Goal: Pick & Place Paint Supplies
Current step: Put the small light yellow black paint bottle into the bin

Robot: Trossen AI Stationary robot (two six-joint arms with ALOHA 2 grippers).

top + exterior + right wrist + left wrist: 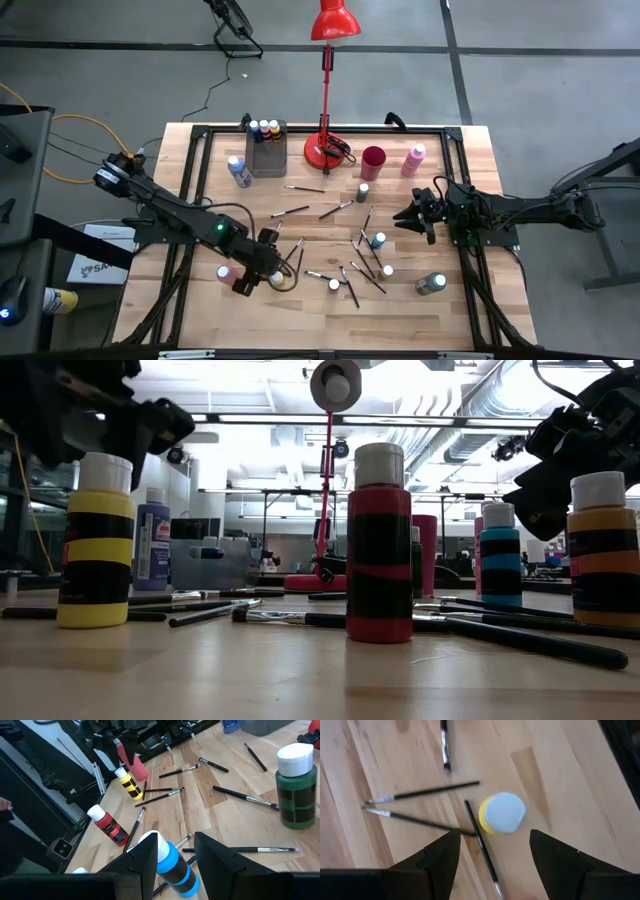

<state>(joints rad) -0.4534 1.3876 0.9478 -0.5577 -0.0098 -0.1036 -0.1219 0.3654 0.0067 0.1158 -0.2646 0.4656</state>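
Small white-capped paint bottles stand upright across the table: a yellow one [502, 813], a red one [378, 540], a blue one [172, 865] and a green one [295, 785]. Thin dark-handled brushes [355, 270] lie flat between them. My left gripper [495, 834] is open and hovers over the yellow bottle [127, 782], touching nothing. My right gripper [175, 840] is open too. It hangs above the table's right half [408, 215], with the blue bottle [378, 240] showing between its fingers farther off.
A grey bin [266, 148] with bottles in it stands at the far edge. Beside it are a large blue bottle [238, 170], a red lamp base [325, 150], a dark red cup [373, 162] and a pink bottle [414, 158]. An orange bottle [600, 550] stands near the right front.
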